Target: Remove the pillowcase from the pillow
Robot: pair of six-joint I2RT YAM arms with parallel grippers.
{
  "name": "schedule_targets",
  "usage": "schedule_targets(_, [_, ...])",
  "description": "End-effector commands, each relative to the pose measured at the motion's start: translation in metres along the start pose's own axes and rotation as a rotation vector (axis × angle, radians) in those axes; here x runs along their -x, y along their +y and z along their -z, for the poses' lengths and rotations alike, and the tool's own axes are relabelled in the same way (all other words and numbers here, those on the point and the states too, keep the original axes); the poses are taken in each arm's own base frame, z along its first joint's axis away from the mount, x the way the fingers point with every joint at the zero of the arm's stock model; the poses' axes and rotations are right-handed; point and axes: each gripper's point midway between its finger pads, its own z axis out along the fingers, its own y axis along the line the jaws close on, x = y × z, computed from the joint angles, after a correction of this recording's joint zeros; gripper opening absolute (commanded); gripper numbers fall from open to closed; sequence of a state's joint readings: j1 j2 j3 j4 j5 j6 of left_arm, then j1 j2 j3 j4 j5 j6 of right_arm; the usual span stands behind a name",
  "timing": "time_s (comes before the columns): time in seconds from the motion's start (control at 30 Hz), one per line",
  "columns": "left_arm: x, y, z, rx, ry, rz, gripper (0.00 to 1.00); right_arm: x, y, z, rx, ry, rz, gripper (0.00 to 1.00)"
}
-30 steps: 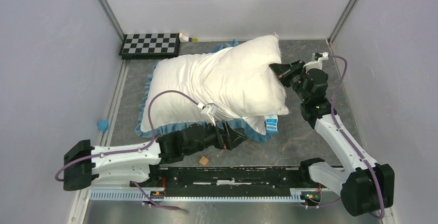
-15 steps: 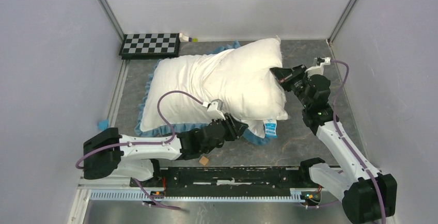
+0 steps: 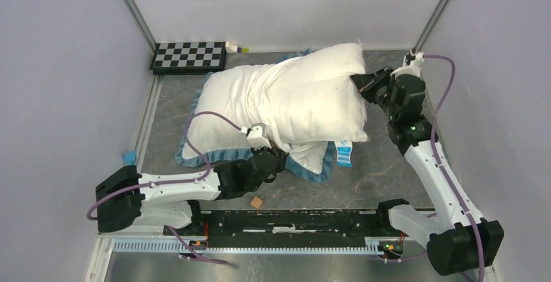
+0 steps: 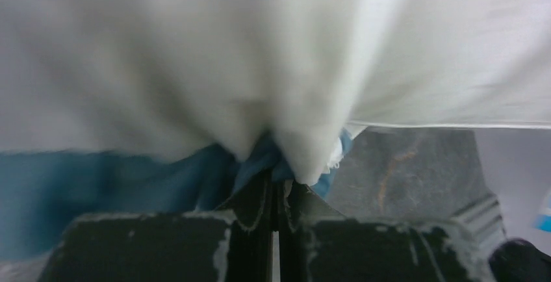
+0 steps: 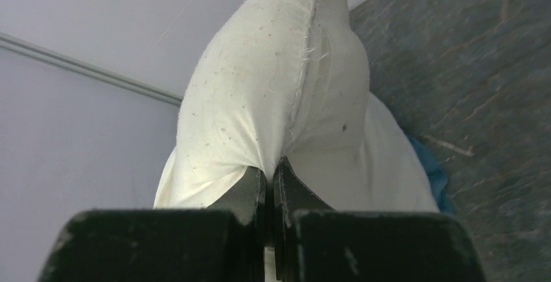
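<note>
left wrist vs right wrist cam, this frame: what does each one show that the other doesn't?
Left wrist only: the left tool closed on a bunch of the pillowcase, blue trim and white fabric together; the image is blurred. Right wrist only: the right tool closed on the seamed edge of the pillow, its dark specks sharp, with the wall behind. Both: jaws pressed together on fabric, the grey table, and some blue pillowcase cloth.

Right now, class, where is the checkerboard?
In the top view, the checkerboard sits at the far left corner, just behind the blue-trimmed pillowcase.
</note>
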State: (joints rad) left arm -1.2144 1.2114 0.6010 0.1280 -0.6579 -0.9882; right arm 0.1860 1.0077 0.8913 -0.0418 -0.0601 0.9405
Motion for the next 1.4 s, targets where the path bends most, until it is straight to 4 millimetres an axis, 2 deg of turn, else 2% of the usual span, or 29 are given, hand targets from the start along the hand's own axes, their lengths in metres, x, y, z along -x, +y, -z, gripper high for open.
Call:
schedule_targets(0.0, [0.025, 0.098, 0.005, 0.292, -0.085, -0.033, 0.02, 0.123, 0.041, 0.016, -0.038, -0.336, 0.191, 0.00])
schedule_targets(0.07, [0.036, 0.130, 0.014, 0.361, -0.115, -0.029, 0.02, 0.141, 0.038, 0.015, -0.078, -0.356, 0.230, 0.00])
schedule_targets(0.13, [0.050, 0.150, 0.026, 0.392, -0.155, -0.011, 0.02, 0.158, 0.030, 0.017, -0.117, -0.381, 0.248, 0.00])
schedule_targets(0.23, [0.074, 0.161, 0.044, 0.412, -0.219, -0.009, 0.02, 0.174, 0.015, 0.019, -0.162, -0.416, 0.243, 0.00])
schedule_targets(0.33, [0.100, 0.152, 0.059, 0.390, -0.271, -0.032, 0.02, 0.175, 0.004, 0.017, -0.189, -0.414, 0.254, 0.00])
schedule_targets(0.5, [0.157, 0.116, 0.085, 0.349, -0.336, -0.138, 0.02, 0.147, -0.013, 0.002, -0.185, -0.292, 0.301, 0.00])
schedule_targets(0.53, [0.171, 0.106, 0.091, 0.336, -0.346, -0.163, 0.02, 0.143, -0.016, 0.002, -0.191, -0.278, 0.317, 0.07])
schedule_targets(0.57, [0.181, 0.096, 0.096, 0.320, -0.348, -0.186, 0.02, 0.139, -0.022, 0.002, -0.202, -0.266, 0.340, 0.20])
schedule_targets(0.63, [0.203, 0.071, 0.106, 0.261, -0.351, -0.229, 0.02, 0.131, -0.030, 0.004, -0.203, -0.241, 0.413, 0.56])
schedule_targets(0.67, [0.210, 0.061, 0.109, 0.234, -0.350, -0.247, 0.02, 0.124, -0.031, 0.005, -0.186, -0.218, 0.455, 0.69])
schedule_targets(0.7, [0.220, 0.047, 0.114, 0.195, -0.350, -0.264, 0.02, 0.119, -0.032, 0.005, -0.169, -0.197, 0.506, 0.78])
schedule_targets(0.73, [0.224, 0.036, 0.114, 0.168, -0.339, -0.286, 0.02, 0.113, -0.031, 0.007, -0.141, -0.171, 0.559, 0.83])
schedule_targets(0.87, [0.238, -0.012, 0.110, 0.044, -0.283, -0.373, 0.02, 0.093, -0.008, 0.016, 0.021, -0.105, 0.681, 0.94])
schedule_targets(0.93, [0.240, -0.023, 0.100, 0.042, -0.256, -0.407, 0.02, 0.090, 0.014, 0.023, 0.132, -0.115, 0.724, 0.98])
schedule_targets(1.03, [0.242, -0.033, 0.086, 0.061, -0.221, -0.454, 0.02, 0.078, 0.056, 0.034, 0.356, -0.097, 0.802, 0.96])
schedule_targets(1.13, [0.232, -0.047, 0.070, 0.025, -0.160, -0.490, 0.02, 0.041, 0.096, 0.045, 0.592, 0.025, 0.823, 0.95])
schedule_targets(1.23, [0.223, -0.057, 0.055, -0.001, -0.123, -0.497, 0.02, 0.002, 0.113, 0.047, 0.642, 0.123, 0.863, 0.97])
schedule_targets(1.37, [0.227, -0.066, 0.042, 0.009, -0.134, -0.490, 0.02, -0.043, 0.121, 0.053, 0.677, 0.222, 0.854, 0.98])
